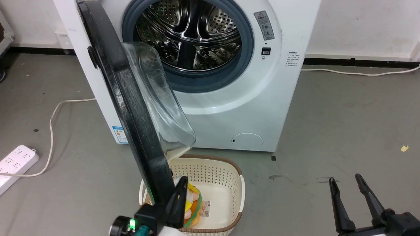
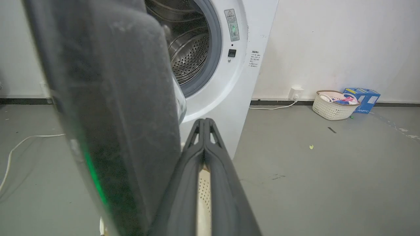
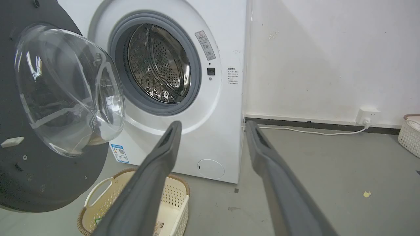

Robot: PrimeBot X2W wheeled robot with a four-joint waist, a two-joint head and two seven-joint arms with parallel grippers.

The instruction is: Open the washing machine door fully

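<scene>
Left gripper (image 2: 204, 122) pinched closed beside washing machine door (image 1: 131, 108) rim; right gripper (image 1: 344, 177) spread wide above grey floor (image 1: 328, 114).

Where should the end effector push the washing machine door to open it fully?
Push the free rim of the washing machine door, low, below the glass bowl. Come from the bowl side: the door stands edge-on, hinged on its left, and the left end effector, shut, sits beside that rim.
</scene>
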